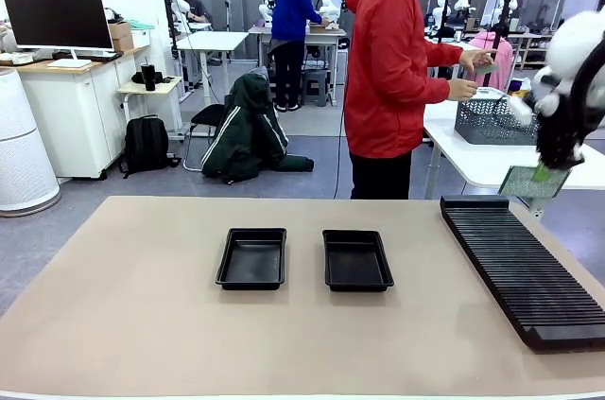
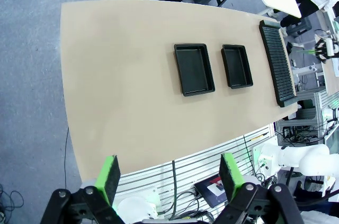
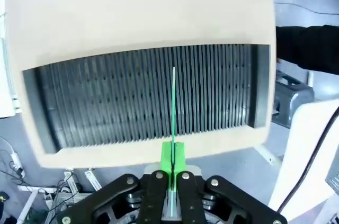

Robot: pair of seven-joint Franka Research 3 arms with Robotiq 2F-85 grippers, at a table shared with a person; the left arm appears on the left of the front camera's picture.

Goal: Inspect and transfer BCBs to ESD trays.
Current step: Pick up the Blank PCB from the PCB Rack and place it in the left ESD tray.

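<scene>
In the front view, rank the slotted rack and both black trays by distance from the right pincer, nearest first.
1. Slotted rack, table's right side, beneath the right pincer.
2. Right-hand tray, table centre.
3. Left-hand tray, farther left.

A lab-like work hall: white tables (image 1: 213,41) in rows, a monitor (image 1: 57,19) on a desk (image 1: 66,69), people (image 1: 291,12) standing at benches.

Left end effector (image 2: 169,177) is rocking a black body with silver screws and bright green pads (image 2: 109,176). Right end effector (image 3: 173,155) is sporting the same look, and its arm (image 1: 577,45) is showing rounded white shells. The person (image 1: 388,69) past the table (image 1: 142,305) is wearing a red long-sleeved hoodie and dark trousers.
</scene>
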